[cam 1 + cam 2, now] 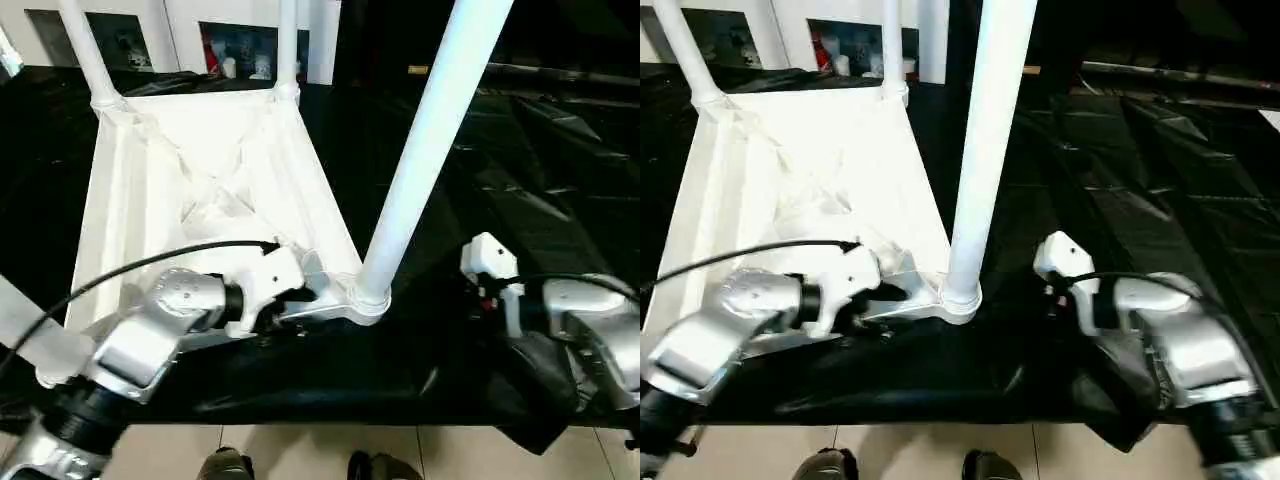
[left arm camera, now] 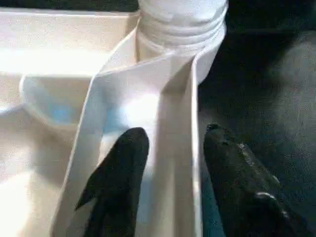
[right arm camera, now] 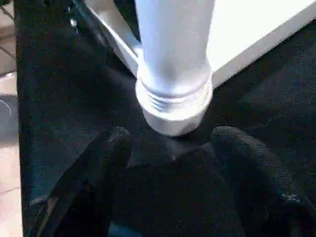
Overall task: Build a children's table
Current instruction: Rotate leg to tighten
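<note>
Tabletop (image 1: 205, 160) lies upside down on the black cloth (image 1: 520, 180), near-corner leg (image 1: 425, 140) standing upright in its socket (image 1: 362, 298). My left gripper (image 2: 168, 158) straddles the tabletop's rim wall just beside that socket — fingers either side, part closed, firm contact I can't tell. My right gripper (image 3: 170, 140) is empty, jaws apart, leg base straight ahead between them — the nearer arm for that leg.
</note>
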### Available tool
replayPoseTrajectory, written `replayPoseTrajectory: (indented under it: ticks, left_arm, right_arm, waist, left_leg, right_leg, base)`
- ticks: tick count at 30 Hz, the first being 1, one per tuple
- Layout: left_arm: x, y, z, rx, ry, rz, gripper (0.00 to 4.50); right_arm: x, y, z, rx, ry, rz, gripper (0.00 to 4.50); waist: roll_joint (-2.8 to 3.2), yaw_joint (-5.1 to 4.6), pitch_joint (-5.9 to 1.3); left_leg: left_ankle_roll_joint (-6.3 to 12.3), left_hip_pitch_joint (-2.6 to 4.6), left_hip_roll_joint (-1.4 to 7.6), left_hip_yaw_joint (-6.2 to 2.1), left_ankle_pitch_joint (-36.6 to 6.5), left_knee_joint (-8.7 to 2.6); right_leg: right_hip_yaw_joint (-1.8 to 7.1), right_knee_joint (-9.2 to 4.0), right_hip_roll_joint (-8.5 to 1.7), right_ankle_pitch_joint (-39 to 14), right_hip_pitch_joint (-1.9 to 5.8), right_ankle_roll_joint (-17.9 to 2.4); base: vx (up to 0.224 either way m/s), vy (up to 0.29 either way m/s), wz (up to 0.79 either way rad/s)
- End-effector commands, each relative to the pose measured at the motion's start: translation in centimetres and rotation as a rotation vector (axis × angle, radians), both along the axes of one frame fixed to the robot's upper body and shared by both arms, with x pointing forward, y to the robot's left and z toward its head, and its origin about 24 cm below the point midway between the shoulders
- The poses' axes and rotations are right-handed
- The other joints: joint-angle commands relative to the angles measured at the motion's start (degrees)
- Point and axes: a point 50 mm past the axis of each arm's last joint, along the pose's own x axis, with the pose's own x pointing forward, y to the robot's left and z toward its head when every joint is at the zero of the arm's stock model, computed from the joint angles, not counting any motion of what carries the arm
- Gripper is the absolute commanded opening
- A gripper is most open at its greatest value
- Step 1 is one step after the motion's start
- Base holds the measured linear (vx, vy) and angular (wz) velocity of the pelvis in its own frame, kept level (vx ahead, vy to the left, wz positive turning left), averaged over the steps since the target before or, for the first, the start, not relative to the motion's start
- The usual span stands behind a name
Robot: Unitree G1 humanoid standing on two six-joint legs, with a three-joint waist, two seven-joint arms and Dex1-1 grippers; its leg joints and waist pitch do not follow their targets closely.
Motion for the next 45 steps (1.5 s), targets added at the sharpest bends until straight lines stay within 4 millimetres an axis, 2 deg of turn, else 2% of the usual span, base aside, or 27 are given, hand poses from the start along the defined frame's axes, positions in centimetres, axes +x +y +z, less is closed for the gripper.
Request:
replayPoseTrajectory:
  ticks: [1, 3, 4, 6, 12, 16, 19, 21, 23, 26, 28, 29, 32, 35, 45]
  left_arm:
    - [-0.1, 0.3, -0.3, 0.026, 0.016, 0.011, 1.94]
    - [-0.2, 0.3, -0.3, 0.03, 0.018, 0.003, 1.67]
    - [-0.3, 0.2, -0.3, 0.034, 0.02, -0.003, 1.62]
    - [-0.4, 0.1, -0.4, 0.038, 0.023, -0.009, 1.33]
    - [-0.5, -0.8, -0.5, 0.03, 0.035, -0.028, 0.88]
    - [-0.5, -0.8, -0.6, 0.037, 0.042, -0.039, 0.49]
    - [-0.6, -0.7, -0.7, 0.042, 0.048, -0.042, 0.23]
    - [-0.5, -0.6, -0.7, 0.043, 0.051, -0.04, 0.04]
    - [-0.5, -0.6, -0.7, 0.039, 0.054, -0.037, 0.0]
    - [-0.4, -0.6, -0.7, 0.031, 0.053, -0.038, 0.0]
    - [-0.3, -0.6, -0.7, 0.02, 0.055, -0.037, 0.0]
    - [-0.3, -0.6, -0.8, 0.017, 0.056, -0.036, 0.0]
    - [-0.3, -0.6, -0.8, 0.014, 0.058, -0.035, 0.0]
    - [-0.3, -0.6, -0.9, 0.014, 0.06, -0.034, 0.0]
    - [-0.4, -0.7, -1.1, 0.014, 0.062, -0.039, 0.0]
  right_arm:
    - [-0.4, 0.3, 0.0, -0.004, 0.009, 0.027, 3.12]
    - [-0.5, 0.3, 0.2, -0.004, 0.012, 0.027, 3.12]
    - [-0.5, 0.4, 0.2, -0.007, 0.016, 0.029, 3.12]
    - [-0.6, 0.4, 0.2, -0.011, 0.019, 0.03, 3.12]
    - [-0.7, 0.4, 0.3, -0.013, 0.025, 0.032, 3.12]
    - [-0.7, 0.5, 0.3, -0.013, 0.024, 0.03, 3.12]
    - [-0.4, 0.6, 0.3, -0.008, -0.006, 0.012, 3.12]
    - [-0.1, 1.0, 0.3, 0.029, -0.009, -0.01, 3.38]
    - [0.1, 1.6, 0.2, 0.078, 0.006, -0.019, 3.48]
    - [0.1, 2.2, -0.4, 0.061, 0.006, -0.003, 3.81]
    - [0.3, 2.6, -0.7, 0.051, -0.023, -0.007, 3.88]
    - [0.5, 2.9, -0.9, 0.044, -0.041, -0.014, 3.98]
    - [1.0, 3.2, -1.4, 0.017, -0.072, -0.025, 3.98]
    - [1.3, 3.5, -1.6, 0.016, -0.08, -0.036, 3.98]
    - [2.1, 4.7, -1.5, 0.116, -0.111, -0.058, 3.98]
  waist:
    - [-0.1, 0.1, -3.53]
    - [-0.08, 0.11, -3.59]
    - [-0.48, 0.04, -3.55]
    - [-0.28, 0.15, -3.55]
    - [-0.2, 0.15, -3.43]
    - [-0.24, 0.18, -3.44]
    - [-0.1, 0.15, -3.51]
    - [-0.13, 0.1, -3.49]
    - [-0.15, 0.03, -3.47]
    - [-0.05, 0.07, -3.46]
    - [-0.02, 0.03, -3.51]
    - [-0.43, -0.05, -3.57]
    - [-0.22, -0.05, -3.46]
    - [-0.32, -0.09, -3.47]
    - [-0.31, -0.07, -3.85]
  left_leg:
    - [1.78, 0.86, -0.28, -0.03, -15.1, -3.85]
    - [1.78, 0.86, -0.28, 0.0, -14.5, -3.82]
    - [1.89, 0.84, -0.28, 0.07, -14.4, -3.82]
    - [1.95, 0.87, -0.24, 0.04, -14.2, -3.82]
    - [1.76, 0.84, -0.29, 0.06, -14.6, -3.86]
    - [1.59, 0.82, -0.29, -0.01, -15.0, -3.92]
    - [1.52, 0.85, -0.28, 0.01, -14.8, -3.91]
    - [1.49, 0.8, -0.34, 0.02, -14.8, -3.93]
    - [1.39, 0.83, -0.38, 0.02, -15.2, -3.94]
    - [1.0, 0.85, -0.28, -0.06, -15.6, -4.05]
    - [0.88, 0.84, -0.31, -0.03, -15.1, -4.04]
    - [0.91, 0.82, -0.36, 0.08, -15.0, -3.97]
    - [0.65, 0.81, -0.37, 0.01, -15.7, -4.04]
    - [0.54, 0.78, -0.4, -0.04, -16.2, -4.12]
    - [0.9, 0.8, -0.4, 0.11, -14.4, -3.99]
  right_leg:
    - [1.14, -4.63, -1.6, -19.4, 2.84, -8.6]
    - [1.11, -4.45, -1.5, -17.5, 2.89, -9.0]
    - [1.11, -4.48, -1.48, -17.5, 2.9, -9.0]
    - [1.14, -4.44, -1.6, -17.6, 2.89, -9.0]
    - [1.15, -4.62, -1.6, -18.5, 2.85, -8.7]
    - [1.16, -4.72, -1.62, -19.5, 2.86, -8.1]
    - [1.14, -4.67, -1.61, -18.7, 2.82, -8.4]
    - [1.11, -4.66, -1.59, -18.7, 2.78, -8.5]
    - [1.09, -4.68, -1.58, -19.2, 2.74, -8.4]
    - [1.09, -4.72, -1.6, -19.5, 2.75, -8.2]
    - [1.09, -4.62, -1.58, -18.7, 2.71, -8.3]
    - [1.08, -4.68, -1.57, -18.7, 2.76, -8.4]
    - [1.08, -4.78, -1.69, -20.6, 2.62, -7.9]
    - [1.13, -4.92, -1.7, -22.1, 2.65, -7.3]
    - [1.14, -4.44, -1.59, -18.2, 2.86, -8.3]
  base:
    - [0.0, 0.0, 0.0]
    - [0.0, 0.0, 0.0]
    - [0.0, 0.0, 0.0]
    - [0.0, 0.0, 0.0]
    - [0.0, 0.0, 0.0]
    - [0.0, 0.0, 0.0]
    - [0.0, 0.0, 0.0]
    - [0.0, 0.0, 0.0]
    - [0.0, 0.0, 0.0]
    - [0.0, 0.0, 0.0]
    - [0.0, 0.0, 0.0]
    - [0.0, 0.0, 0.0]
    - [0.0, 0.0, 0.0]
    - [0.0, 0.0, 0.0]
    - [0.0, 0.0, 0.0]
